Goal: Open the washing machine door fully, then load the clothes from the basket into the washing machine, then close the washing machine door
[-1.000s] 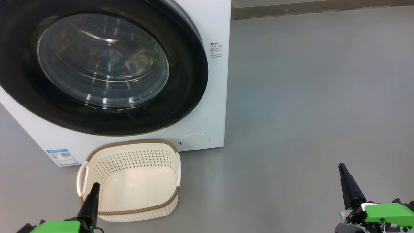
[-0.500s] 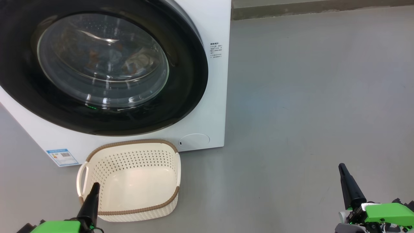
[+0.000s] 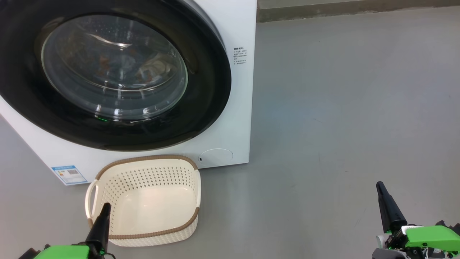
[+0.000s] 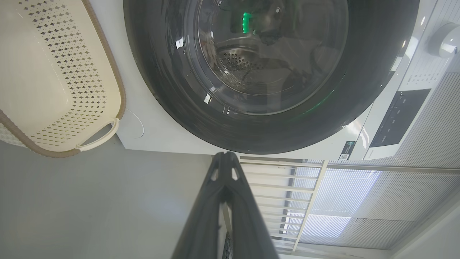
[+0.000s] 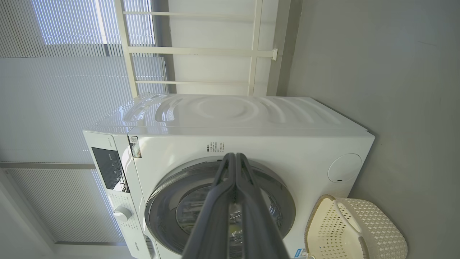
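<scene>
In front of the washing machine [image 3: 237, 118], just below its door [image 3: 210, 90], the basket [image 3: 149, 158] sits on the grey floor [image 3: 341, 108]. The door is shut, and I see the clothes [image 3: 147, 70] behind its glass [image 3: 90, 95]. A blue label sticker [image 3: 69, 174] at the machine's lower corner and small print [image 3: 239, 56] beside the door are both unreadable. My left gripper [image 3: 105, 207], fingers pressed together, hangs over the basket's rim. My right gripper [image 3: 380, 187], likewise closed, is well apart from the machine.

Grey floor [image 3: 341, 108], washing machine [image 3: 240, 28] stood on it ahead of the left jaws — basket [image 3: 143, 176] sat between, near those jaws.
</scene>
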Robot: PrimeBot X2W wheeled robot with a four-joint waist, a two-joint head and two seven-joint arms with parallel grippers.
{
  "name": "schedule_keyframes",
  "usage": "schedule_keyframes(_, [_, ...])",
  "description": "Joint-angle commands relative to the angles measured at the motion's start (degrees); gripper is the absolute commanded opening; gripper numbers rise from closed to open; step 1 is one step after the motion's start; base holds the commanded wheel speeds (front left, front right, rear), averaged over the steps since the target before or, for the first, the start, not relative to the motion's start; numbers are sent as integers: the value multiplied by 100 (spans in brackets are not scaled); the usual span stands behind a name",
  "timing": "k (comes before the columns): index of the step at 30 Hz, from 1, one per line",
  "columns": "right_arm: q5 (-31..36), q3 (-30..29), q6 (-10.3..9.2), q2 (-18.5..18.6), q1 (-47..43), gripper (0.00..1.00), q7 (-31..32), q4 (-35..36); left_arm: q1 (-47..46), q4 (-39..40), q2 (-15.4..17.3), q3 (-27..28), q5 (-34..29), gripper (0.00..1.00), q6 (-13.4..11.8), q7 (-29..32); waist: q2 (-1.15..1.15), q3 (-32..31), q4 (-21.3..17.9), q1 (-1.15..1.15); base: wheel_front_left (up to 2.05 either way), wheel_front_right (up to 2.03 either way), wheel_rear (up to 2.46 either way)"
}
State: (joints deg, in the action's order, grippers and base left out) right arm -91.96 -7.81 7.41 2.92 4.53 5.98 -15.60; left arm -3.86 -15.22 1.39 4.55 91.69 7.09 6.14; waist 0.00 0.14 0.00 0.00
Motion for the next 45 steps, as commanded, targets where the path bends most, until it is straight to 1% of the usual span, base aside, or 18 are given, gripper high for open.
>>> schedule_keyframes(1, [-30, 141, 8, 9, 174, 0, 40, 150, -243, 109, 149, 197, 48, 0, 40, 35, 0, 0, 0, 0, 0, 0, 0])
schedule_keyframes(45, [-23, 132, 8, 3, 174, 0, 48, 150, -242, 110, 149, 197, 48, 0, 40, 35, 0, 0, 0, 0, 0, 0, 0])
